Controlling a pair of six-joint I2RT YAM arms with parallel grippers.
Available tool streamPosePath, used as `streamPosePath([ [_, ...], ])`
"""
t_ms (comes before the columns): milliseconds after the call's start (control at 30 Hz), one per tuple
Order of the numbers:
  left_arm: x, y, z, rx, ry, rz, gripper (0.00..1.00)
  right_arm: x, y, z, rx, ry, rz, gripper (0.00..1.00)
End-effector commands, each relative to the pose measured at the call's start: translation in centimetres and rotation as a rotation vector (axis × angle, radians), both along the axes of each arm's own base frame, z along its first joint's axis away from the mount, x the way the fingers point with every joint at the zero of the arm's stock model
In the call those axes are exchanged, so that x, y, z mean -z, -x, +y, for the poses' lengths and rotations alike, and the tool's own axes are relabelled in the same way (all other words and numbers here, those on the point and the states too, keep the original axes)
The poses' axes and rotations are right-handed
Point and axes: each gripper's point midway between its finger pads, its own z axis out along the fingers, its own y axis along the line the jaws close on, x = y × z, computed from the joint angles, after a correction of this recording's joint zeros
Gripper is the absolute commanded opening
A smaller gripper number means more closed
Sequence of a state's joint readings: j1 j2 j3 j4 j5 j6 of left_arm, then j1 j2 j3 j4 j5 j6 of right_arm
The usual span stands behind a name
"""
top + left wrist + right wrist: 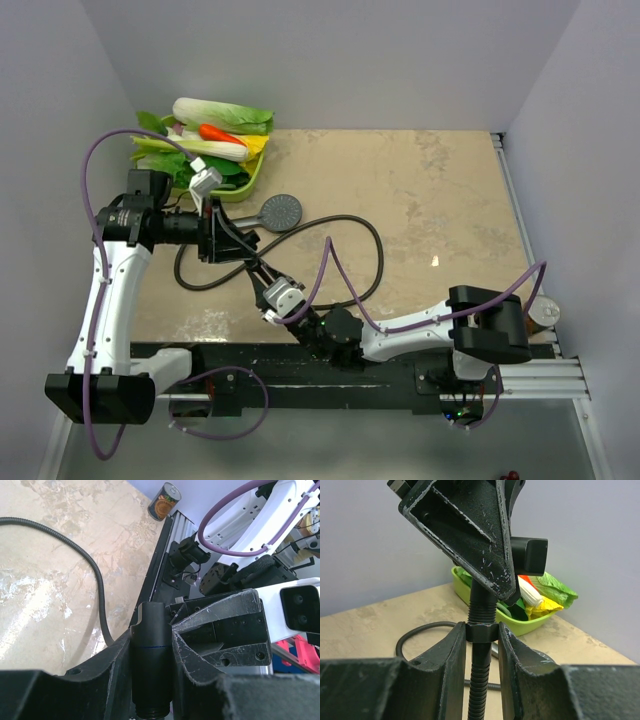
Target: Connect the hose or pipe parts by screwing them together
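Left pincer [152, 652] clamps a black cylindrical fitting; right pincer [481, 633] grips the hose nut [481, 631]

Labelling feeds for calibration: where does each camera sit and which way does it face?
Top external: above and behind the bases, looking down on the beige table; both arms show, with left gripper and right gripper.
Left wrist: on the left arm, facing across toward the right arm's base; own fingers clamp a black cylindrical fitting.
Right wrist: facing the back wall and green tray; own fingers clamp the thin dark flexible hose at its nut.
Shared: all three show the hose.
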State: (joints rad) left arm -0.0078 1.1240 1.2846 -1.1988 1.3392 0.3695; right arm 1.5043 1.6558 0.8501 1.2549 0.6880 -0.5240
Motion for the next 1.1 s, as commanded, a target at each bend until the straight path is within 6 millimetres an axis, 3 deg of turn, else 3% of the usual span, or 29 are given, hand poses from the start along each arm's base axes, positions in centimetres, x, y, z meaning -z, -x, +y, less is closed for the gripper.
streamPosePath([
  [0, -1.8, 0.9, -0.4, 0.028, 0.052, -0.033, 0.0, -7.6, 0.7, -1.3, -0.042, -0.31, -0.037, 0.0],
  [300, -1.6, 0.9, -0.4, 0.045, 0.05, -0.043, 0.0, -10.4, 2.7, -1.0, -0.173, -0.329, -0.091, 0.0],
  [533, -1.8, 1.3, -0.5, 0.068, 0.076, -0.011, 0.0, -12.6, 3.7, -2.2, -0.247, -0.394, -0.103, 0.0],
  [700, -2.3, 1.7, -0.5, 0.071, 0.079, -0.037, 0.0, -13.3, 3.2, -3.6, -0.261, -0.479, -0.068, 0.0],
  [1067, -3.2, 2.2, -0.5, 0.071, 0.081, -0.079, 0.0, -11.8, 0.4, -8.3, -0.18, -0.697, 0.048, 0.0],
])
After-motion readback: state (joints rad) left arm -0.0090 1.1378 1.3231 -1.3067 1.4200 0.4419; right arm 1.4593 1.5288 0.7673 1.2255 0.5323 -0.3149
